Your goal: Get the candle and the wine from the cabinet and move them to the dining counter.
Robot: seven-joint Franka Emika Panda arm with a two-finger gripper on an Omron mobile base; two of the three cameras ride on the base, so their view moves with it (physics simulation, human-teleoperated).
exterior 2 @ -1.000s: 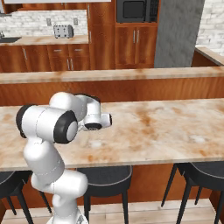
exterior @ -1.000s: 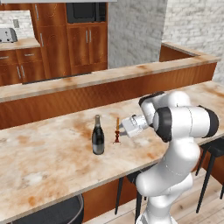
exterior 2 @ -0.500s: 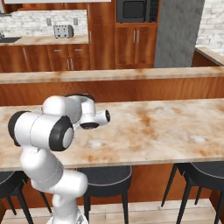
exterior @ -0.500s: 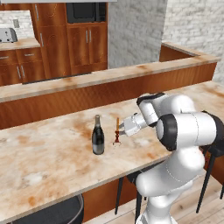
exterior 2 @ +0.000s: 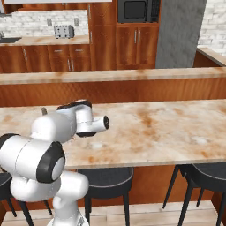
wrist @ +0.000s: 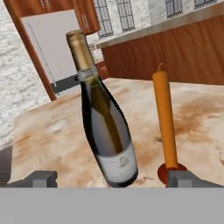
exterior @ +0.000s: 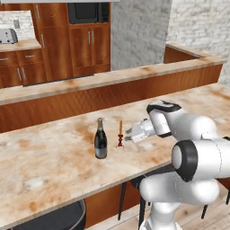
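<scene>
The wine (exterior: 100,141), a dark bottle with a pale foil top, stands upright on the dining counter (exterior: 54,166). The candle (exterior: 120,134), orange in a small dark red holder, stands just to its right. My gripper (exterior: 127,136) hovers low over the counter right of the candle, pointing at it, jaws open and empty. In the hand view the wine (wrist: 107,131) leans left of centre and the candle (wrist: 165,118) rises close above the right fingertip (wrist: 183,178); my gripper (wrist: 111,179) touches neither. I cannot tell which wooden unit at the back is the cabinet.
A raised wooden ledge (exterior: 112,76) with a stone top runs behind the counter. Tall wooden cabinets (exterior: 90,45) and a toaster (exterior: 9,36) stand along the far wall. Black stools (exterior 2: 110,176) sit under the counter's near edge, beside my base.
My arm has folded and swung its elbow while the hand stayed beside the candle. The jaws remain open. Bottle and candle have not moved.
</scene>
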